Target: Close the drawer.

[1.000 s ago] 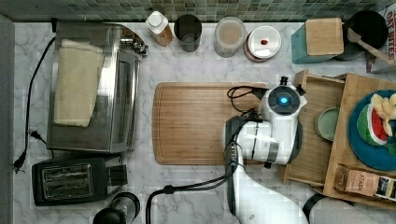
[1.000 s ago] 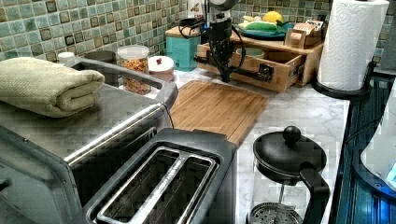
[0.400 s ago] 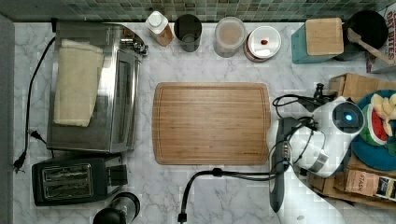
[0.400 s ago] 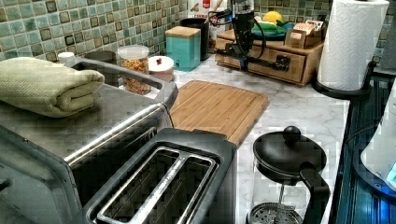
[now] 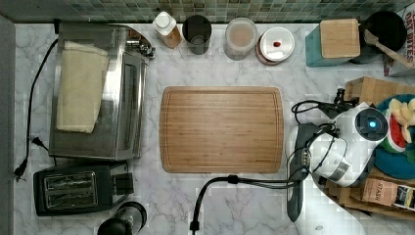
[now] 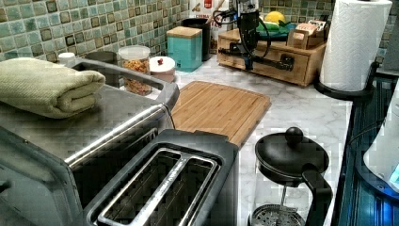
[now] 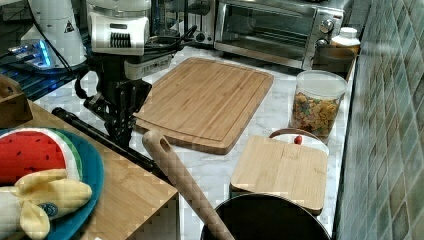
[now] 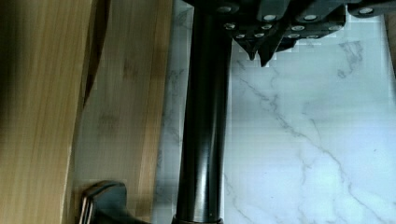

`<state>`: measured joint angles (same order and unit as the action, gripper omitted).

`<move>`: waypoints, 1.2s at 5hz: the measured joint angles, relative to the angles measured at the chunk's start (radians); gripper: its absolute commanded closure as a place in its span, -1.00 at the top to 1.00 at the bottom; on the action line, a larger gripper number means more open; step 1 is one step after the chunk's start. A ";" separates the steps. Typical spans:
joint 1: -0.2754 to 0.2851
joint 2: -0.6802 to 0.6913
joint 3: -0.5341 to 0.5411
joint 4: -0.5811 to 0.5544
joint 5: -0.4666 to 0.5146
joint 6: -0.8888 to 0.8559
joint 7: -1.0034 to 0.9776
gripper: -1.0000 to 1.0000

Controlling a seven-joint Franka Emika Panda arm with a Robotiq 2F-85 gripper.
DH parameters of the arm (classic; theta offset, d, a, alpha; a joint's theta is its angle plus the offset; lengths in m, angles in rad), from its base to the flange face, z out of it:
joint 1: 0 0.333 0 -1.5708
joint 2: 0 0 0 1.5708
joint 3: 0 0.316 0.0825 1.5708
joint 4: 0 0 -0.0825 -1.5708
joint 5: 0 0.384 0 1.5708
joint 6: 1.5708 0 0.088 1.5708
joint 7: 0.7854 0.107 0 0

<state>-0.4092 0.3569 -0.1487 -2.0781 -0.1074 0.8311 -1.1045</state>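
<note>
The drawer [image 6: 269, 69] sits pushed into its light-wood stand [image 5: 372, 90] at the top view's right, its front about level with the stand's face. A long black bar handle [image 7: 95, 132] runs along that front. My gripper [image 6: 248, 63] hangs just in front of the handle, fingers pointing down at the marble. In the right view the gripper [image 7: 122, 139] stands right beside the bar. The wrist view has the handle [image 8: 203, 116] between the wooden drawer front [image 8: 121, 93] and my gripper [image 8: 260, 53], which is shut with nothing in it. My arm covers the drawer in the top view.
A bamboo cutting board [image 5: 222, 129] lies mid-counter. A toaster oven [image 5: 98, 90] and toaster [image 5: 73, 191] stand on the top view's left. Jars and a teal box [image 5: 333, 41] line the back. A paper towel roll [image 6: 353, 44] and French press [image 6: 287, 179] are on the left view's right.
My arm swept towards the top view's right, and the drawer that stuck out over the counter slid into the stand. The gripper now rests by the handle.
</note>
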 measured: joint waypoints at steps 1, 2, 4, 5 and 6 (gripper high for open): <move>0.001 0.004 0.000 0.004 0.001 0.000 0.000 -1.00; 0.003 0.007 -0.001 0.008 0.000 -0.003 0.001 -1.00; 0.020 0.008 -0.017 0.010 0.000 -0.004 0.000 -1.00; 0.021 0.009 -0.017 0.010 0.000 -0.004 0.001 -1.00; 0.028 0.009 -0.025 0.010 0.010 -0.004 0.001 -1.00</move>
<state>-0.3813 0.3657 -0.1741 -2.0684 -0.0978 0.8271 -1.1035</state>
